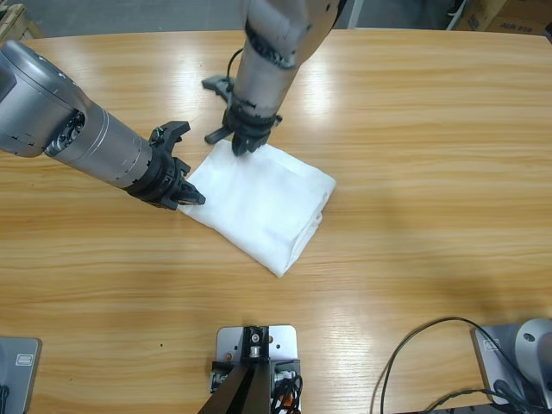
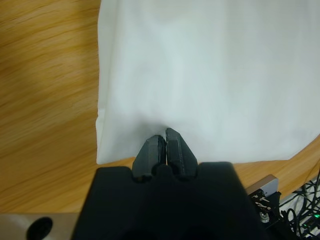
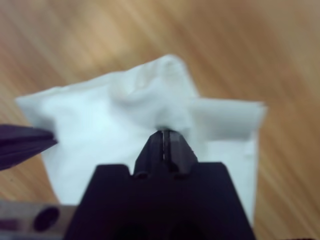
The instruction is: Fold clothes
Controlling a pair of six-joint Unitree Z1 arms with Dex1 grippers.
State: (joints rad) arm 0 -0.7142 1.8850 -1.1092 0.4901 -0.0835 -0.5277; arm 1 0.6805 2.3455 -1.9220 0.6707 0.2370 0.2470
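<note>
your left gripper (image 2: 165, 142), jaws pressed together, pinches the near edge of the folded white t-shirt (image 2: 210, 75). your right gripper (image 3: 164, 136), jaws also closed, nips a bunched corner of that shirt (image 3: 125, 115). on the wooden table (image 1: 414, 129), the t-shirt (image 1: 259, 203) lies as a compact folded rectangle near the middle, both arms at its far-left side.

A fixed overhead camera looks down at an angle on the wooden table (image 1: 414, 129). 2 wrist cameras peer close along their black jaws, each sharing the folded white T-shirt (image 1: 259, 203) with it.
</note>
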